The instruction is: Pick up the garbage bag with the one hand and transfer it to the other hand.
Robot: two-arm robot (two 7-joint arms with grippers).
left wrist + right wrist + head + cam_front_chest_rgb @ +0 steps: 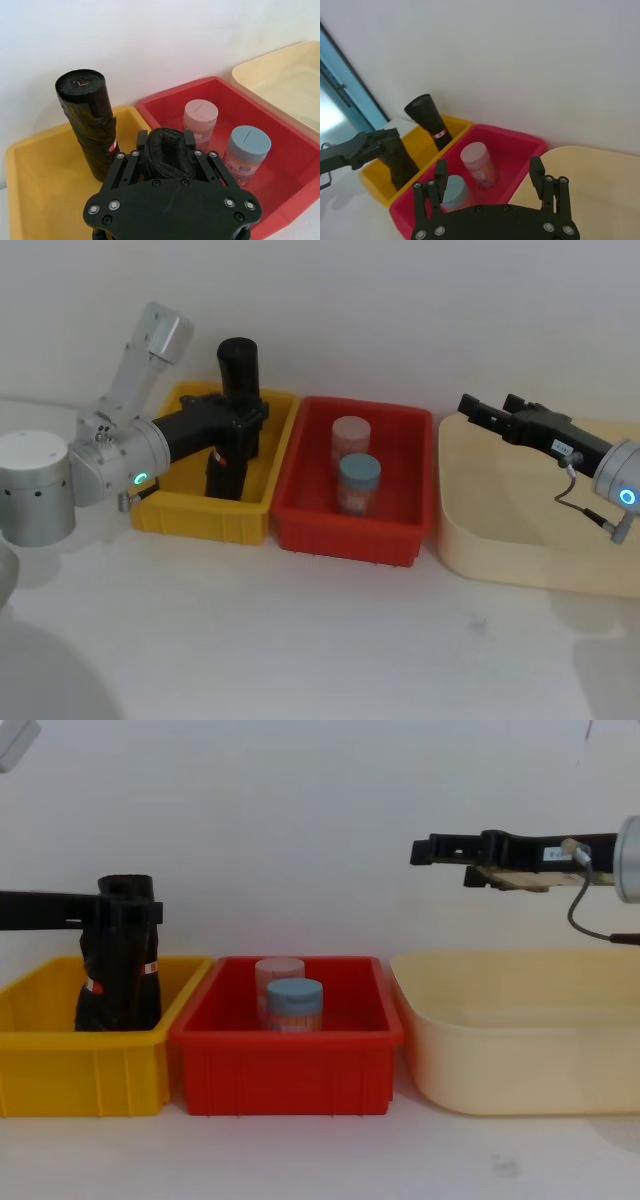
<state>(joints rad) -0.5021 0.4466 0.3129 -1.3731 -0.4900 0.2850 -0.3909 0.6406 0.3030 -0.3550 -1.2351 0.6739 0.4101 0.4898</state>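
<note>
My left gripper (243, 425), on the green-ringed arm, is shut on the top of a garbage bag (222, 478), a black roll whose lower end is inside the yellow bin (195, 515). In the left wrist view the fingers (143, 140) clamp the roll (165, 157) from both sides. A second black roll (238, 365) with a red-and-white label stands upright just behind it (87, 120). My right gripper (470, 408), on the blue-ringed arm, hangs open and empty (488, 175) above the left part of the cream basin (480, 540), well apart from the roll.
A red bin (345, 525) sits between the yellow bin and the cream basin. It holds a pink-lidded jar (351, 435) and a blue-lidded jar (359, 475). White tabletop lies in front of all three containers, and a white wall is close behind them.
</note>
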